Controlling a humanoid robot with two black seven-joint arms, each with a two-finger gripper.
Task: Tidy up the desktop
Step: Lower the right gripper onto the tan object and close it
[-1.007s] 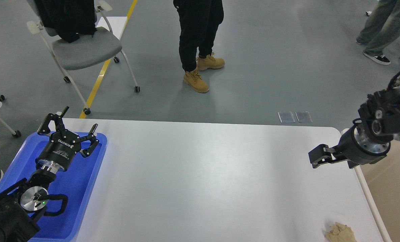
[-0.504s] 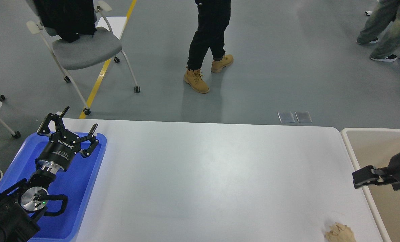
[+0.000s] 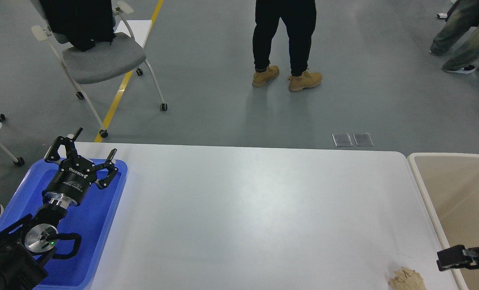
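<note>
I'm seeing one blue tray [image 3: 102, 225] sitting at the left end of the desktop [image 3: 255, 217] and one cream bin [image 3: 424, 189] standing off its right end. One crumpled tan wad [image 3: 406, 278] is lying near the front right corner. My left gripper [image 3: 82, 155] is hanging over the tray, fingers spread. My right gripper [image 3: 448, 259] is hovering just beside the wad; it is open and empty.

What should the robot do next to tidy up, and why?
Probably move the right end effector a little left and down toward the crumpled tan scrap. That scrap is the only loose thing lying on the desktop, close to its near right corner, and this end effector hovers just beside it at the edge of the cream bin. The left end effector is far off, over the blue tray.
</note>
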